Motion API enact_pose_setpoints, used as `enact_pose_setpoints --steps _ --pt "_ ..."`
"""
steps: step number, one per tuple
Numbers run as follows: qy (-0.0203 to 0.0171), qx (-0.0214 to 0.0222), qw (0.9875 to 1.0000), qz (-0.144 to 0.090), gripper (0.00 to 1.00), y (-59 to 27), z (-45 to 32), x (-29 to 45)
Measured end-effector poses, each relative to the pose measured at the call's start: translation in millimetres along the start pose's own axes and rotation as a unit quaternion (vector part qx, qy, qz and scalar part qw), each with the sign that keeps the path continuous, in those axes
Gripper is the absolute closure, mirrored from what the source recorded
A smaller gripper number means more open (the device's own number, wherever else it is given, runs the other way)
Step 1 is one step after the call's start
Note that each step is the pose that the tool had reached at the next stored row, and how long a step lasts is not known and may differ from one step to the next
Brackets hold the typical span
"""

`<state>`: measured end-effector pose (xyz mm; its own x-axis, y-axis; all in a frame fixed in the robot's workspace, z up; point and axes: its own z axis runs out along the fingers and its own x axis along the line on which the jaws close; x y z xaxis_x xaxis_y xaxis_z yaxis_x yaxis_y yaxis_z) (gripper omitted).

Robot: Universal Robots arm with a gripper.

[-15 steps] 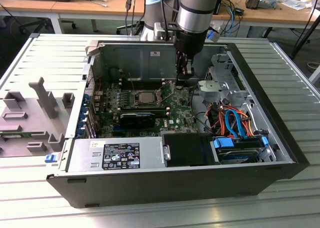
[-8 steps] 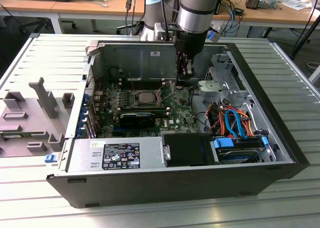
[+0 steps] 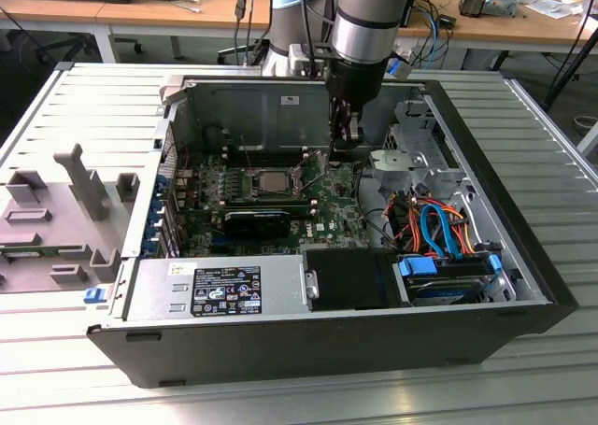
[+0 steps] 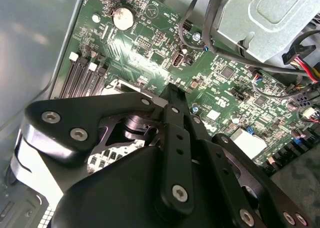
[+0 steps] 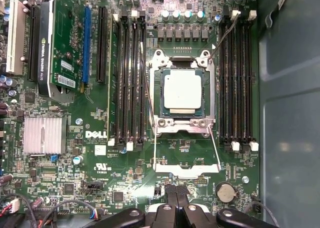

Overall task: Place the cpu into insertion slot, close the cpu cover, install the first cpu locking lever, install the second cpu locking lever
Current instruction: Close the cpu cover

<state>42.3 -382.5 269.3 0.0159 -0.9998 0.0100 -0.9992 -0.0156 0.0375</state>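
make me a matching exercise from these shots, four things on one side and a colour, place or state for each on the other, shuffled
Things:
1. cpu
2. coin battery
3. heatsink
4. gripper

Descriptions:
a. ribbed silver block
b. black, fingertips together
c. seated in the insertion slot
d. round silver disc

Pairs: 1-c, 2-d, 3-a, 4-b
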Motion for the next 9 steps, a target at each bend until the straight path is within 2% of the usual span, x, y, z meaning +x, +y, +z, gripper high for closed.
enact_pose_setpoints --steps 5,9 --pt "-0.0003 0.0000 1.0000 0.000 0.89 -0.3 0.8 -1.2" --pt "-0.0029 0.0001 1.0000 0.000 0.89 -1.1 1.0 -3.3"
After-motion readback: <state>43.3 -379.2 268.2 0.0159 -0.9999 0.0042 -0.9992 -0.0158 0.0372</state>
